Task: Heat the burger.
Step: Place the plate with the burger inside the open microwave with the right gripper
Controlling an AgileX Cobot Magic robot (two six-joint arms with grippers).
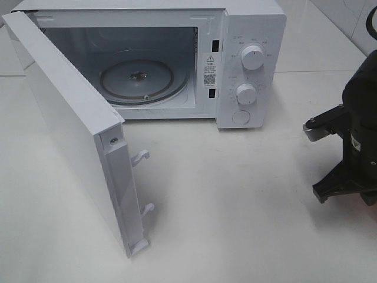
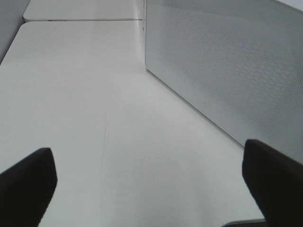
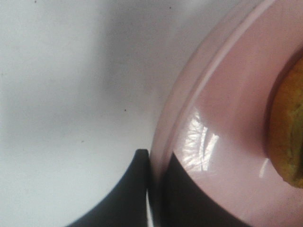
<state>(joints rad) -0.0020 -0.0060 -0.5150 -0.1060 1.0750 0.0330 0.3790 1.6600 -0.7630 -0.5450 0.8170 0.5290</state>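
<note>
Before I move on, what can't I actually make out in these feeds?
- burger: only a sliver shows, cut off by the right wrist view's edge; absent from the high view.
- pink plate: partly outside the right wrist frame; the right gripper, shut on it, covers some rim.
- microwave dial markings: too small to read, high view.
- left gripper: only open fingertips show, left wrist view.
</note>
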